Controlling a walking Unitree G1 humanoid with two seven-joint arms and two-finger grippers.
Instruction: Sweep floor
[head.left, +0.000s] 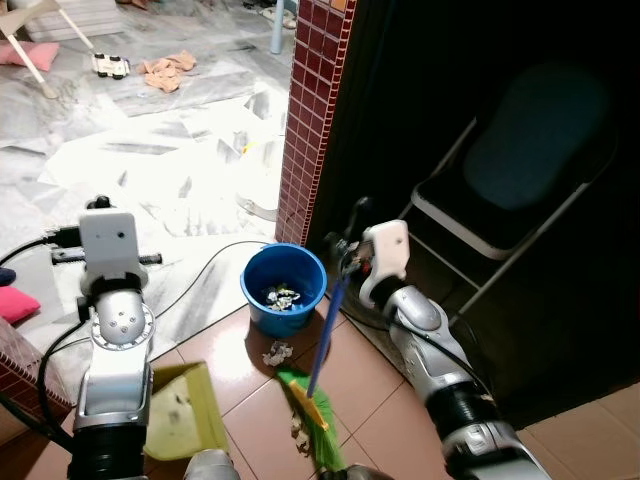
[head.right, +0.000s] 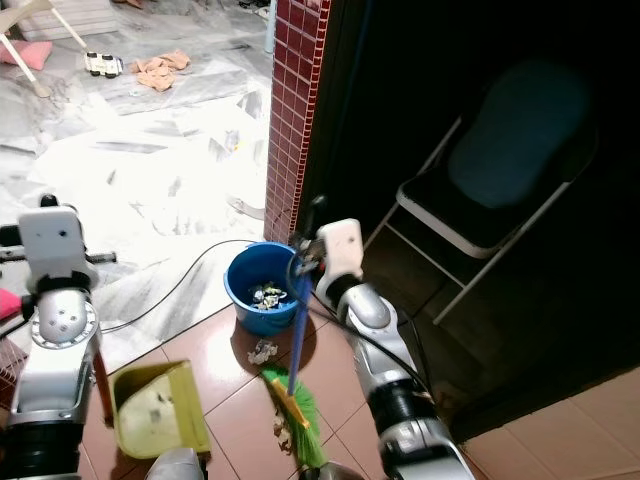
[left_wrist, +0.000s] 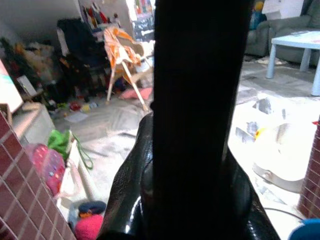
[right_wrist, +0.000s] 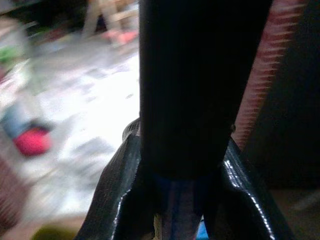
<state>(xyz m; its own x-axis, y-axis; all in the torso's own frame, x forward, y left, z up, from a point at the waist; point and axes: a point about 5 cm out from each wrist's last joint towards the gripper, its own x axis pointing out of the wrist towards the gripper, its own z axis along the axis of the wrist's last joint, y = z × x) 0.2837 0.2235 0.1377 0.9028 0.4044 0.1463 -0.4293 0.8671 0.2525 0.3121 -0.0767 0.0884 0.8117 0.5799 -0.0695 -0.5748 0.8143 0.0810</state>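
My right gripper (head.left: 347, 257) is shut on the blue handle of a broom (head.left: 326, 345). The broom's green and yellow head (head.left: 318, 422) rests on the brown tiles. My left gripper (head.left: 98, 204) is raised at the left, shut on a dark handle; in the left wrist view its fingers (left_wrist: 131, 190) clasp that dark bar. Below the left arm a yellow-green dustpan (head.left: 186, 410) sits on the floor. A crumpled paper scrap (head.left: 277, 352) lies in front of a blue bucket (head.left: 252, 272) that holds more scraps. Small bits of debris (head.left: 297, 428) lie by the broom head.
A red tiled pillar (head.left: 312, 110) stands just behind the bucket. A dark folding chair (head.left: 520, 170) is in the shade to the right. A black cable (head.left: 200, 268) runs over the marble floor. A cloth (head.left: 168, 70) and a toy car (head.left: 112, 65) lie far back.
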